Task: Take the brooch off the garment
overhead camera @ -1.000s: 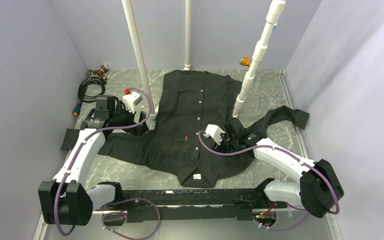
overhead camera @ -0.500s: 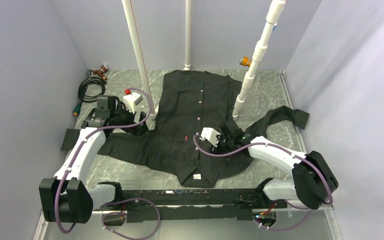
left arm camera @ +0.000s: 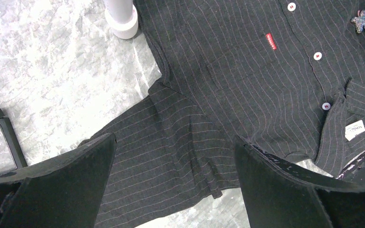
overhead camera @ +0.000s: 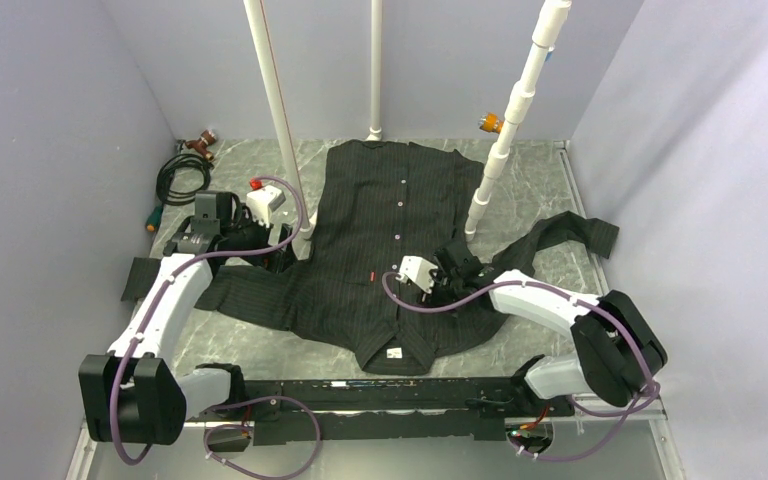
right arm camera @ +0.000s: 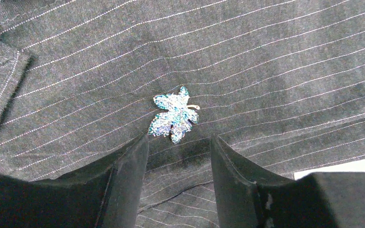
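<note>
The garment [overhead camera: 380,230] lies flat on the grey marbled bench [overhead camera: 280,352], collar towards the arm bases. It carries two labels. One small red tag [left arm camera: 271,41] is sewn beside the button row; its lettering is too fine to read. One white collar label [left arm camera: 355,129] has dark print on it, likewise illegible. Three white buttons [left arm camera: 317,56] show in the left wrist view, in a line down the placket.

There is one brooch [right arm camera: 174,118], a leaf-shaped pin of blue and silver sparkle with a thin gold stem; it is pinned to the pinstriped front panel on the right-arm side of the button row. The right claw [right arm camera: 178,147] stands with its fingers apart; the brooch sits just ahead of the gap between the two tips, and neither tip visibly touches it.

The left claw [left arm camera: 173,140] is also spread wide, gripping nothing, over the sleeve where it joins the body; the brooch appears at the far upper corner of its view. Three white poles [overhead camera: 278,120] rise from the bench; one stands on bare bench just beside the shirt's edge.
</note>
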